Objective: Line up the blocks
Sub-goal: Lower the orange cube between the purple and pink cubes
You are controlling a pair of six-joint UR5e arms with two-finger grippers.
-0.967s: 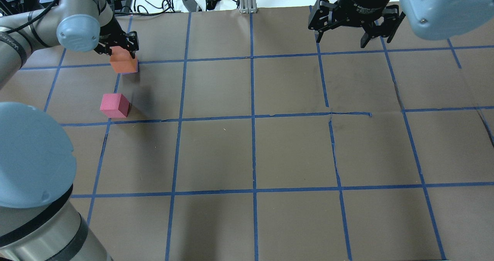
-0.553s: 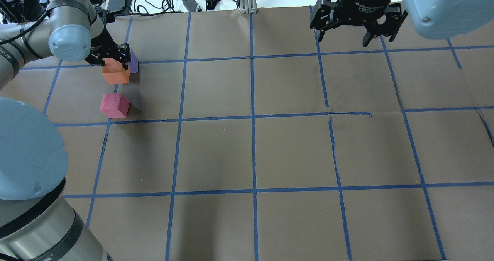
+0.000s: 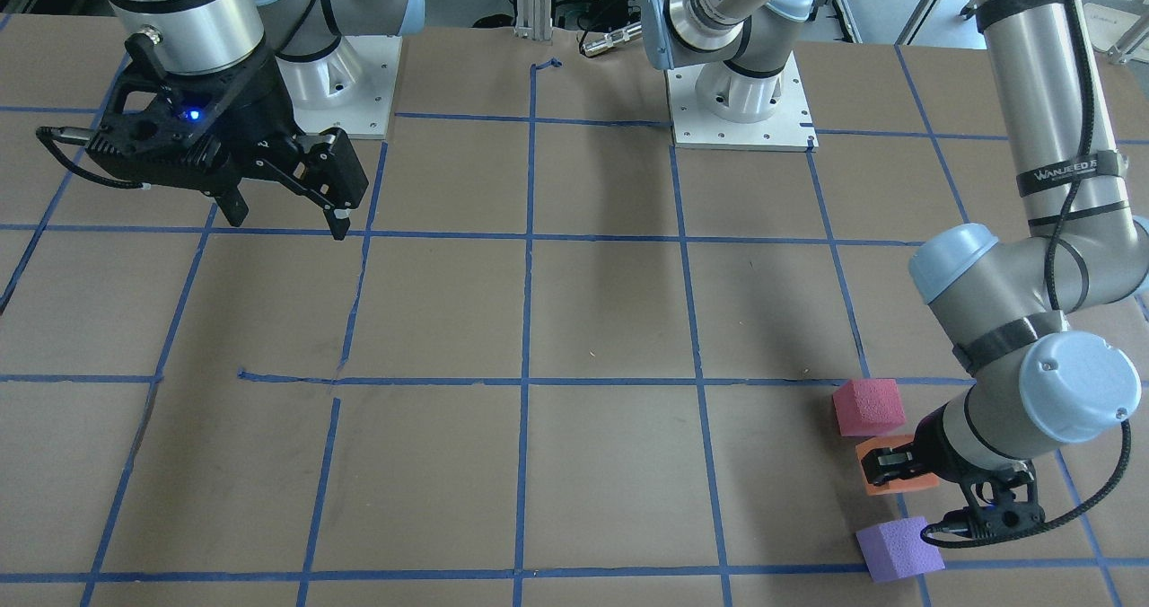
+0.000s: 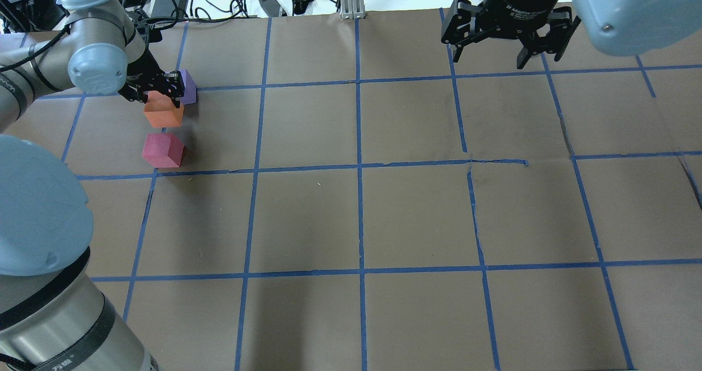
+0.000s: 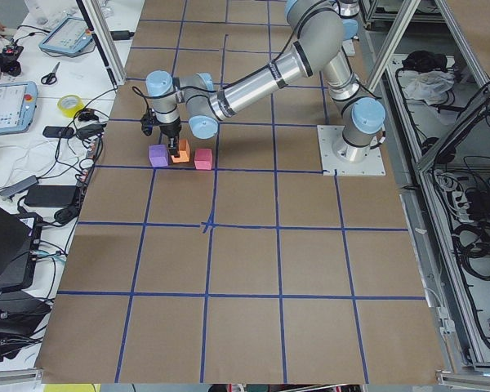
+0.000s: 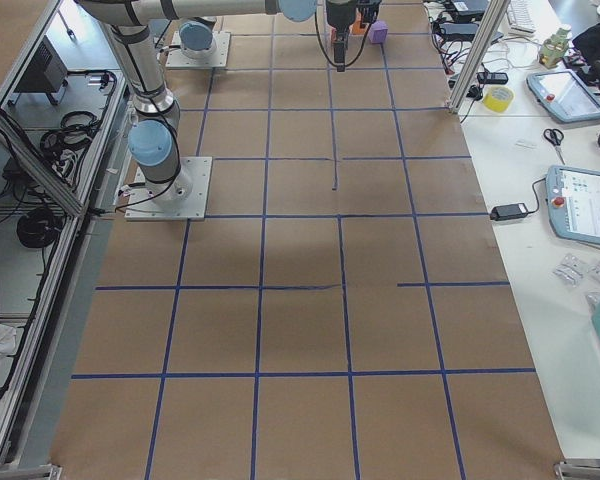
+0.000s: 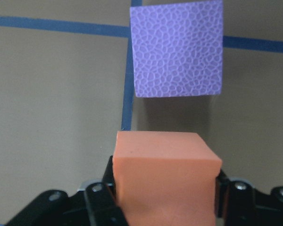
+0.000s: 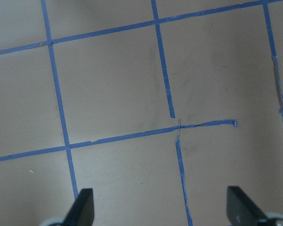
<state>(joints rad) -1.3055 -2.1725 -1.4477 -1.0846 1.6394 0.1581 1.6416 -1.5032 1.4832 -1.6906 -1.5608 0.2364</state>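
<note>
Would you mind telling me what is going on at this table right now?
The left pincer is shut on the orange block, holding it low between the purple block and the pinkish-red block, so the three roughly form a line on the robot's left of the table. Whether it touches the surface is unclear. The right pincer hangs open far off, holding nothing.

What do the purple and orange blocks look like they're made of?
Purple block: probably foam, matte; its face shows a fine cell-like texture. Orange block: probably foam too, matte, smoother-faced with slightly soft edges; less certain.
</note>
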